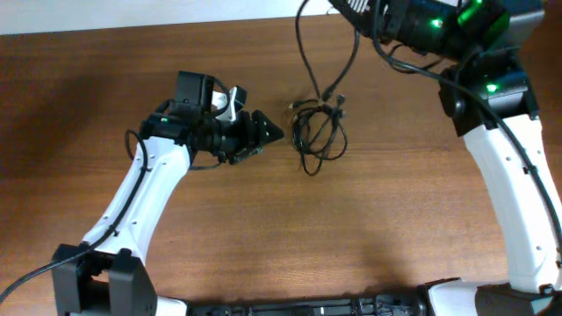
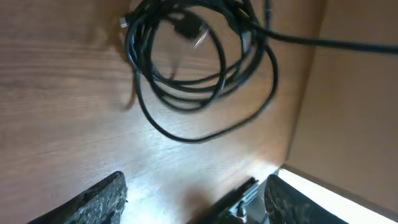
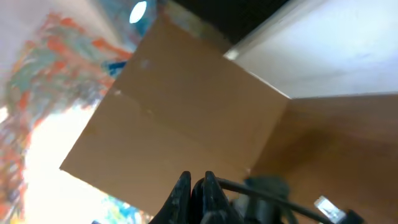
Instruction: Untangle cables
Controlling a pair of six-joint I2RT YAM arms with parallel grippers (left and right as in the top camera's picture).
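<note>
The clenched right gripper holds one strand above the cables; left gripper, released beside them, may tighten knots.

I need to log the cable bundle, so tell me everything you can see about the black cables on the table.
The cables are thin, black, rubbery-looking cords lying in loose overlapping loops on the brown wooden table, with small plugs at the top of the tangle. One strand rises up toward the right pincer, shut on it. The left pincer stands open beside the coil, not touching.
</note>
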